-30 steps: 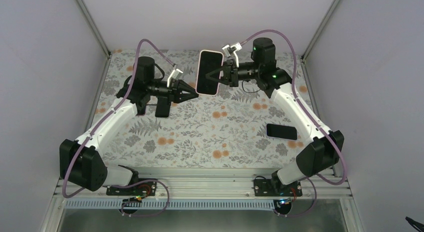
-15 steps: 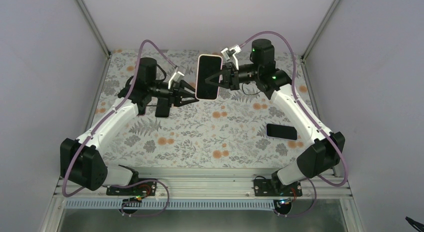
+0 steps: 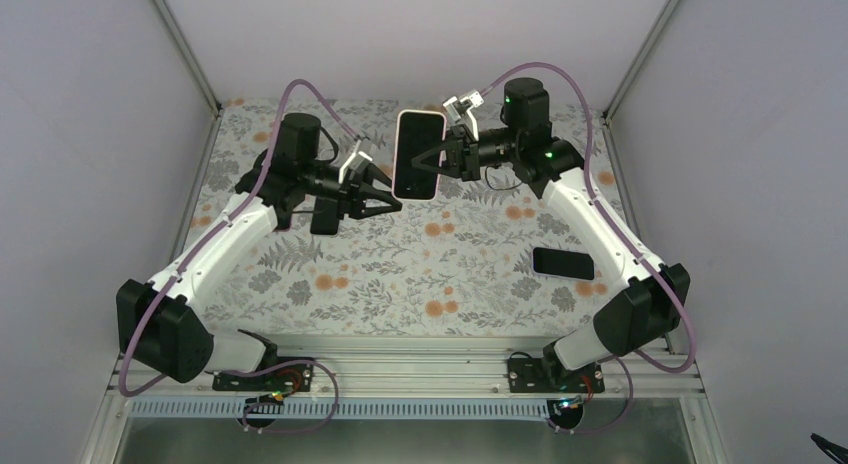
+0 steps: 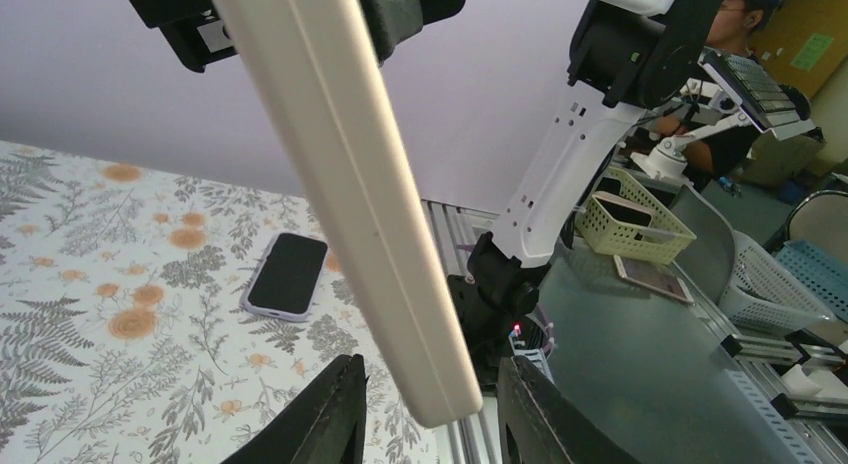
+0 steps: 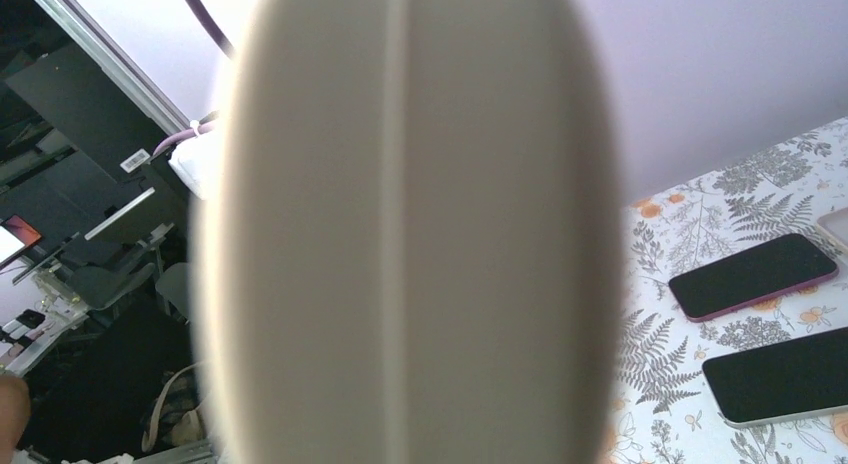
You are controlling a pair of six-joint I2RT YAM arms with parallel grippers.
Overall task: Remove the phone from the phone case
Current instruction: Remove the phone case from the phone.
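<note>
The phone (image 3: 417, 149), dark screen facing the overhead camera, sits inside its cream-rimmed phone case (image 4: 340, 184) and is held upright in the air above the far middle of the floral worktop (image 3: 400, 274). The right end effector (image 3: 432, 156) pinches the phone case from the right side. In the right wrist view the case is only a blurred pale oval filling the frame. The left end effector (image 3: 388, 192) is just beside the case's lower left corner, its 2 fingers (image 4: 330, 419) spread with the case's lower end between them. I cannot tell whether they touch it. Another dark phone (image 3: 563, 263) lies flat beside the right arm.
</note>
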